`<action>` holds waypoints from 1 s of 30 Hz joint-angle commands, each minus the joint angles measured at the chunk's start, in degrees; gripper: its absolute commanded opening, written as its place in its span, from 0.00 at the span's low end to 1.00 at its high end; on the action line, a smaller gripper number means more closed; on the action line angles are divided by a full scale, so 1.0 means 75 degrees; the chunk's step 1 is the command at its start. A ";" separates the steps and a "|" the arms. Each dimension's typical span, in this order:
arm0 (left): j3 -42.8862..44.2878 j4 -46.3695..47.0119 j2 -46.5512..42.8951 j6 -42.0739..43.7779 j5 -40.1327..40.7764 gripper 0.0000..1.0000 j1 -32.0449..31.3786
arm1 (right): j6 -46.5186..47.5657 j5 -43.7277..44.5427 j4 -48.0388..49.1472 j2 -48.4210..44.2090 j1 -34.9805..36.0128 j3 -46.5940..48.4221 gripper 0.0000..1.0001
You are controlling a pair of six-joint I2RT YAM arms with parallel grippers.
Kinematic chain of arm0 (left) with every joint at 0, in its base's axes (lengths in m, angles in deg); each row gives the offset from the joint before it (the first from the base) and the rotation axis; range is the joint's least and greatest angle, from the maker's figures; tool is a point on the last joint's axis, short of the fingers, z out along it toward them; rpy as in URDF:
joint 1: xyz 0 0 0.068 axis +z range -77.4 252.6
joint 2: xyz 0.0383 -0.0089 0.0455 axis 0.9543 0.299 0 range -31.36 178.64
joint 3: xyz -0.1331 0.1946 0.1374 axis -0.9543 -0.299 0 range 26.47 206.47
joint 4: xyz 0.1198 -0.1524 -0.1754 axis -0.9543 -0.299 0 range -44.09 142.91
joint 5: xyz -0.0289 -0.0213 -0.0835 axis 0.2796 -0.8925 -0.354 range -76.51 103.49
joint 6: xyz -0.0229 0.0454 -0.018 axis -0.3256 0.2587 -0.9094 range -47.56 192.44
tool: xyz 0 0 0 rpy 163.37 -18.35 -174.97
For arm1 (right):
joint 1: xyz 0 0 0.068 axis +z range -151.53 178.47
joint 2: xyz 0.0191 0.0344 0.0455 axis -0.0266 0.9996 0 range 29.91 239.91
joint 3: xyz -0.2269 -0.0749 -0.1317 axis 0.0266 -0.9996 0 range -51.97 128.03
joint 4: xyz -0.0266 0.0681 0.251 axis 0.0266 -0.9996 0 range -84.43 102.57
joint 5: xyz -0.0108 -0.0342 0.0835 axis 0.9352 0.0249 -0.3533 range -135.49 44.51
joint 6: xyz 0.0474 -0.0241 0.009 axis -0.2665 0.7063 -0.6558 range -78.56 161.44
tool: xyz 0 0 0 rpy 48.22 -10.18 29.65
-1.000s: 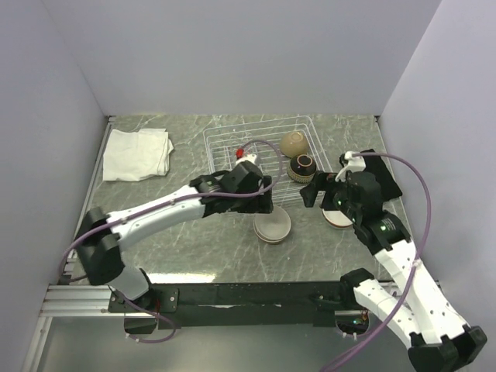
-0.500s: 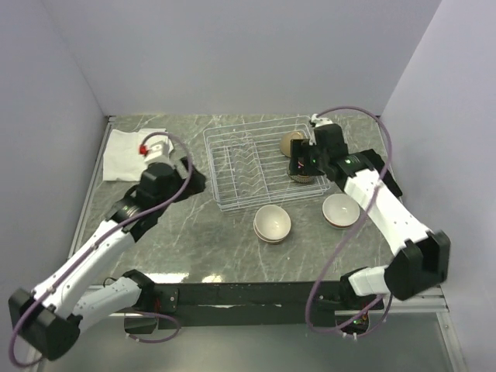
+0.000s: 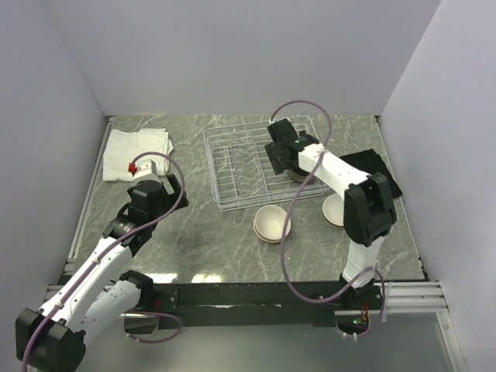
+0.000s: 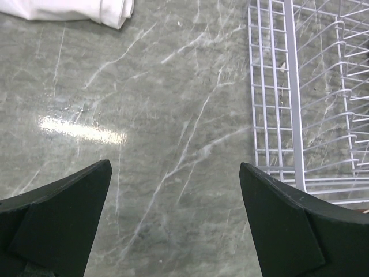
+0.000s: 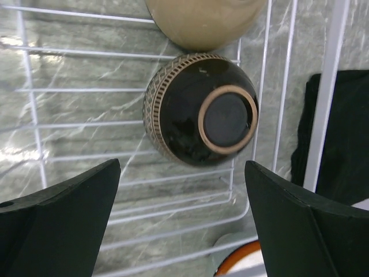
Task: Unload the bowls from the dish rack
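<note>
The right gripper [image 5: 181,167] hangs over the dish rack [image 5: 331,86] with its jaws spread wide and nothing between them. Below it a black-brown bowl [image 5: 202,118] shows its ringed foot to the camera, just beside a tan bowl [image 5: 202,20]. Outside the wires lie a black cloth [image 5: 346,133] and an orange-rimmed bowl [image 5: 242,262].

- Top external: high at 6 o'clock, looking down onto the whole table [image 3: 194,248].
- Left wrist: close over table, dish rack [image 4: 288,86] at 3 o'clock.
- Right wrist: close over dish rack, shared by all.
</note>
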 commanded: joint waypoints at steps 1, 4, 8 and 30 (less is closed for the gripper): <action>0.0234 0.0387 0.0043 0.0288 0.0211 0.99 0.0048 | 0.0158 0.1247 -0.0217 0.0767 0.0144 0.0737 0.94; 0.0210 0.0433 -0.0015 0.0277 0.0164 0.99 0.0048 | -0.0100 0.1470 -0.0147 0.1120 0.0179 0.0914 0.90; 0.0210 0.0398 -0.0051 0.0253 0.0211 0.99 0.0048 | -0.0172 0.1623 0.0005 0.1414 0.0238 0.0996 0.88; 0.0222 0.0375 0.0031 0.0195 0.0152 0.99 0.0048 | -0.0090 0.2456 -0.0404 0.3172 0.0531 0.1430 0.90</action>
